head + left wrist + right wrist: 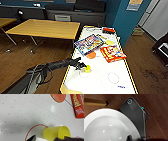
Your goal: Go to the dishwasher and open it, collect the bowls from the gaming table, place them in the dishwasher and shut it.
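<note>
White bowl (107,127) fills right gripper's camera, grip unclear; left gripper (83,66) open at yellow cup (56,133).

Glossy white bowl (107,127); wood-plank floor (159,112).

Left gripper (83,67) apparently at yellow cup (87,68), white table (100,80), game boxes (88,44)

a small yellow bowl (87,68), shaped like a cup, lies tipped on its side on the white dotted worktop (100,75), its open mouth showing a bright yellow inside, just beside a red ring printed on the surface. the left pincer (83,66) is right at it. a large white bowl (107,126), glossy and round, hangs above the wooden floor (159,112).
</note>
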{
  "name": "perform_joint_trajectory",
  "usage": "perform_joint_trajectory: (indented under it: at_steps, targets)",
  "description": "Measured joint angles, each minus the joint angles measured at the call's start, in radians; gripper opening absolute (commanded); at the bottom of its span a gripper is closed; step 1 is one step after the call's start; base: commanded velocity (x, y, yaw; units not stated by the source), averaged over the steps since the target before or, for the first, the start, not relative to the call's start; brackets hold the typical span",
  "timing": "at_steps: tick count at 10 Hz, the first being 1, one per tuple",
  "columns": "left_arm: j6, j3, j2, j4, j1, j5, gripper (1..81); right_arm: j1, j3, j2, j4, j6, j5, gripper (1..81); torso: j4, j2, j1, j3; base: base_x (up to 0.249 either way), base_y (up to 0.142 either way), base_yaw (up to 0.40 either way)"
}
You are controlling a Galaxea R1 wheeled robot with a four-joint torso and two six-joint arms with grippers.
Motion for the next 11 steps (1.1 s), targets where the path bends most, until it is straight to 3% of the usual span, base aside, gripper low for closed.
perform_joint_trajectory:
  at_steps: [8, 9, 11]
  targets:
    - [0.0, -0.014, 0.01, 0.043, 0.06, -0.001, 81.1, 0.007, -0.005, 0.011, 0.0, 0.0, -0.002, 1.0, 0.0, 0.0, 0.0, 0.0, 0.0, 0.0, 0.0]
    - [0.005, -0.014, 0.01, 0.054, 0.071, -0.001, 1.0, 0.009, -0.006, 0.011, 0.0, 0.001, -0.001, 1.0, 0.0, 0.0, 0.0, 0.0, 0.0, 0.0, 0.0]
    - [0.005, -0.005, 0.023, 0.093, 0.077, -0.022, 1.0, 0.011, -0.015, 0.015, 0.0, 0.003, -0.003, 1.0, 0.0, 0.0, 0.0, 0.0, 0.0, 0.0, 0.0]
